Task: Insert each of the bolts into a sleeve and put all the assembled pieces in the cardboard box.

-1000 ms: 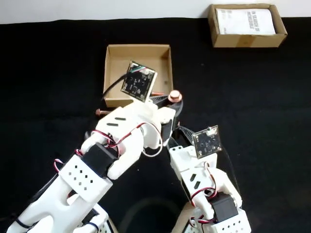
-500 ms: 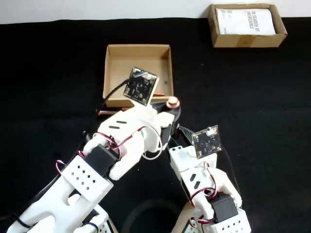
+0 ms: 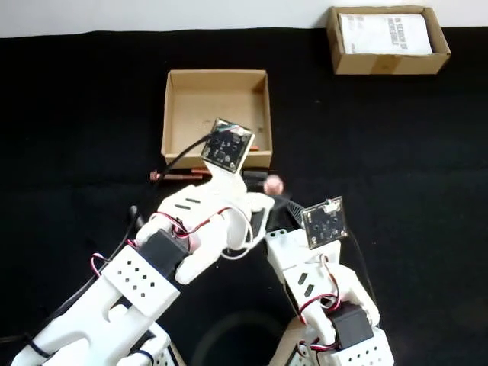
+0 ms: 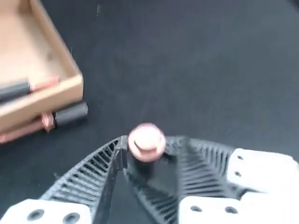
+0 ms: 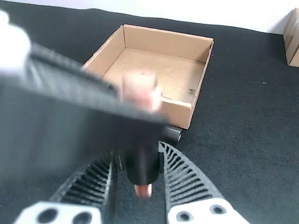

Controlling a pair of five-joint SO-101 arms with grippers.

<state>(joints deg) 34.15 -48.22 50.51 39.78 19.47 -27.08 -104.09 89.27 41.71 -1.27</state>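
Observation:
A copper-headed bolt (image 4: 146, 141) stands upright, and my left gripper (image 4: 147, 151) is opening around it just under the head. In the high view the bolt head (image 3: 273, 184) sits a little in front of the open cardboard box (image 3: 165, 114). Lower down, a black sleeve (image 5: 142, 163) surrounds the bolt, whose copper tip pokes out below. My right gripper (image 5: 137, 157) is shut on that sleeve. The left gripper's finger crosses in front and hides the shank between head and sleeve. One assembled piece (image 4: 21, 88) lies inside the box (image 4: 51, 95).
A loose bolt (image 4: 70, 114) and an empty sleeve lie on the black table just outside the box's front wall, and the bolt's copper end (image 3: 171, 175) shows in the high view. A second cardboard box (image 3: 389, 64) holding a white sheet stands at the far right.
My left gripper has come down and toward the near side with the bolt, bringing it to the right gripper. The right arm has stayed still.

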